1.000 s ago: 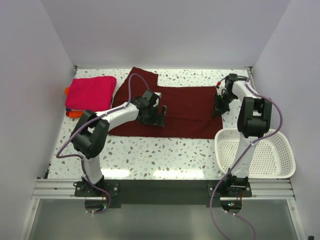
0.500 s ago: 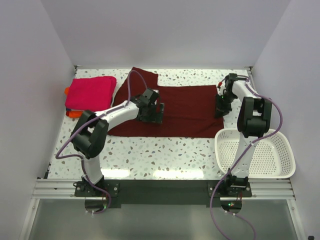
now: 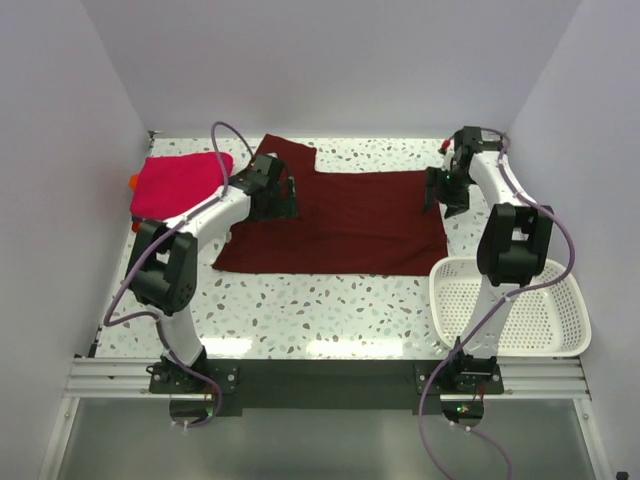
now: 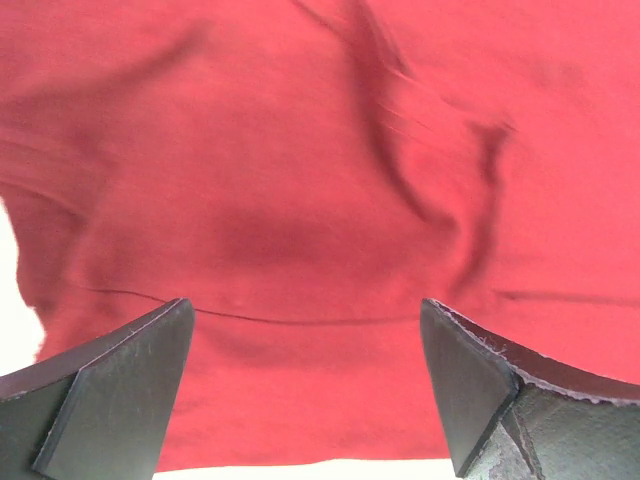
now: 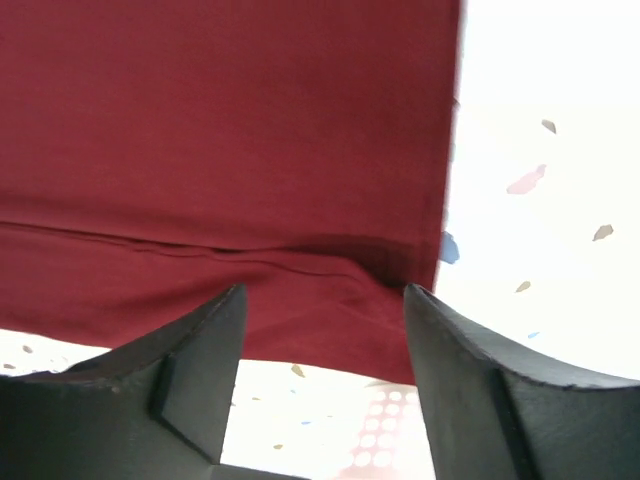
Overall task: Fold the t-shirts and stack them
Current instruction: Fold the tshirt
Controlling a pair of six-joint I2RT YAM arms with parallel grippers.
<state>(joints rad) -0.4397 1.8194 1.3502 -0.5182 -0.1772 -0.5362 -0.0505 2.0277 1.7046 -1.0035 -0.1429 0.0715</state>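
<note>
Left claw (image 4: 305,312) gapes wide, gripping nothing, just above the dark maroon t-shirt (image 3: 350,225) spread flat on the table (image 3: 300,310). Right claw (image 5: 325,295) stands parted too (cloth puckered beneath, not pinched) over that shirt's right edge. Left of the left claw lies the folded magenta-pink t-shirt (image 3: 175,185); nearer than the right claw, a white slotted basket (image 3: 505,262).

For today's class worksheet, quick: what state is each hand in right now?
Left hand: open, over the maroon shirt, holding nothing.
Right hand: open, at the shirt's edge, holding nothing.
</note>
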